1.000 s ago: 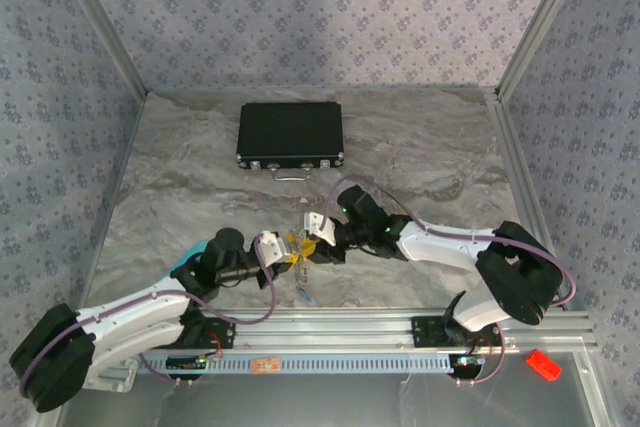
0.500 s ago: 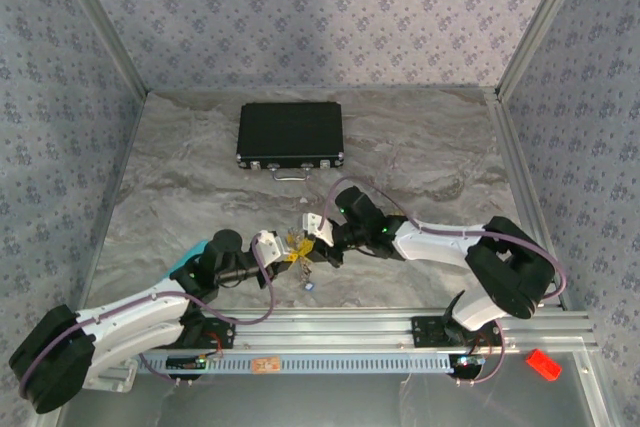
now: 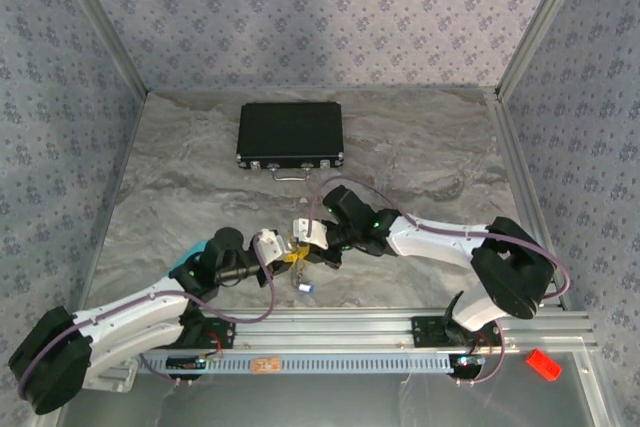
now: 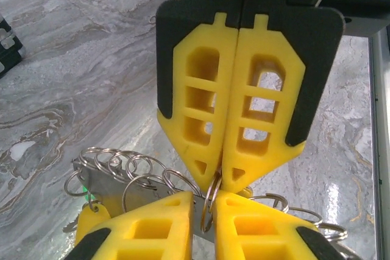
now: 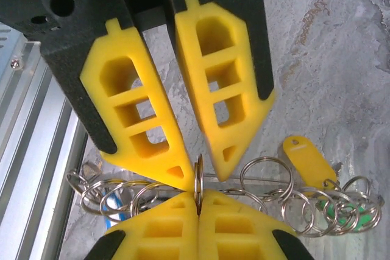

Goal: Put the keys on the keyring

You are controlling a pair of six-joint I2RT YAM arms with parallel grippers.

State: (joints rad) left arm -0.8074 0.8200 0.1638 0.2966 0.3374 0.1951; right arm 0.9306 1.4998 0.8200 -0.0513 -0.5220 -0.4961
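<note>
The two grippers meet tip to tip over the near middle of the table [image 3: 420, 147], well apart from the black case [image 3: 290, 134] at the back. The keyring [image 4: 131, 172] hangs between them, a bunch of silvery rings strung along a grey plate [image 4: 100, 181].

The right gripper [image 5: 198, 202] has its yellow fingers pressed flat together, pinching one ring edge-on at the very tips. The left gripper [image 4: 203, 202] faces it with its fingers a crack apart. That same ring and the plate's end sit in the gap, and I cannot tell whether they are being squeezed.

A key [image 5: 303, 159] with a yellow head lies just beside the rings, with a green tag [image 5: 341, 214] further along. From above, a blue tag [image 3: 303, 287] dangles below the fingertips.
</note>
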